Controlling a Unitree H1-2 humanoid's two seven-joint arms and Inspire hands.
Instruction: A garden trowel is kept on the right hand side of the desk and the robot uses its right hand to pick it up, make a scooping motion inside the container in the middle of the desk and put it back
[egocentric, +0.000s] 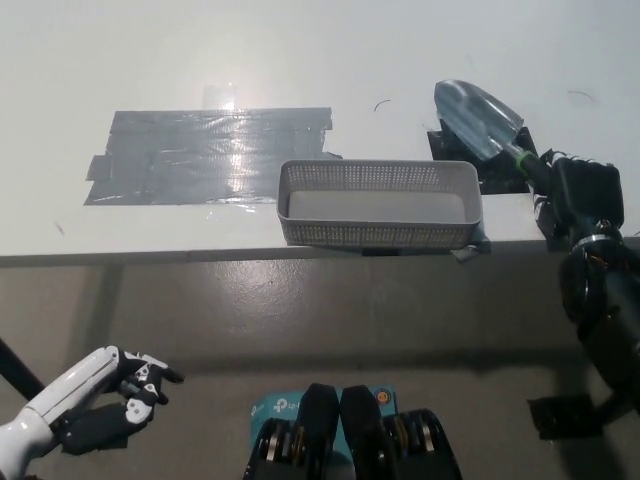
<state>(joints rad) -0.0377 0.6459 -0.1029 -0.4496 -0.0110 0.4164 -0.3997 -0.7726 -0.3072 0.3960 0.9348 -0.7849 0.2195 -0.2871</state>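
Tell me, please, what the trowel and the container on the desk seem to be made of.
The trowel has a probably metal blade, smooth grey with a soft sheen. The container looks like matte grey plastic, judging by its finely perforated walls.

Far half of desk (300, 60): bare, open passage. Basket (375, 232), near edge, middle: open top; walls bar sideways entry. Trowel (480, 122): blade just beside basket's far right corner, narrowing that side. Tape patch (200, 155), left: flat.
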